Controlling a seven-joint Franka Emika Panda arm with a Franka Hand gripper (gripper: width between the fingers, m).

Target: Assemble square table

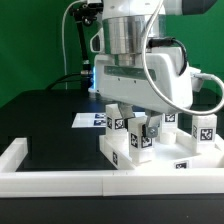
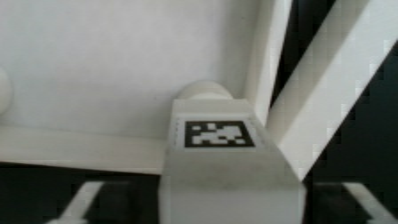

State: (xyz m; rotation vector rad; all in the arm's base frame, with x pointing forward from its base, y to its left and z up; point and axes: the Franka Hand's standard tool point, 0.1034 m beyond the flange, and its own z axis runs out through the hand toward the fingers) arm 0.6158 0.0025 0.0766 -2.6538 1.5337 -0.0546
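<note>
Arm's low over the square tabletop (image 1: 160, 155), which lies w/ its raised rim up against the long white border rail (image 1: 60, 180) at the front of the black table (image 1: 40, 115). Gripper (image 1: 128, 108) sits right above a cluster of tagged white leg blocks (image 1: 133, 135) standing on the slab; one more tagged leg (image 1: 200, 128) stands further toward the exterior view's right. Marker board (image 1: 90, 119) lies flat behind, on the exterior view's left of the gripper.

Wrist view: one leg (image 2: 217, 150) fills the middle, tag facing the cam, tabletop (image 2: 107, 50) behind it. Fingertips (image 2: 80, 200) only just show as pale blurry stubs either side of the leg. Looks like there's a dark gap btwn each and the leg's sides, but the claw is gripping the leg. From the exterior view the fingers are visible, reaching down among the legs.

My read: step in hand is seating/screwing a leg into the slab. To do it well, I'd say:
- keep the leg upright and centred btwn the fingers, no tilt, or it'll bind
- if regrasping, close square on the flat sides, not on a corner
- watch the neighbouring legs; they're v. close, easy to knock
- slab shld stay pressed against the rail so it doesn't spin w/ the leg

Risk imo: leg tips over if released before it's properly seated.
</note>
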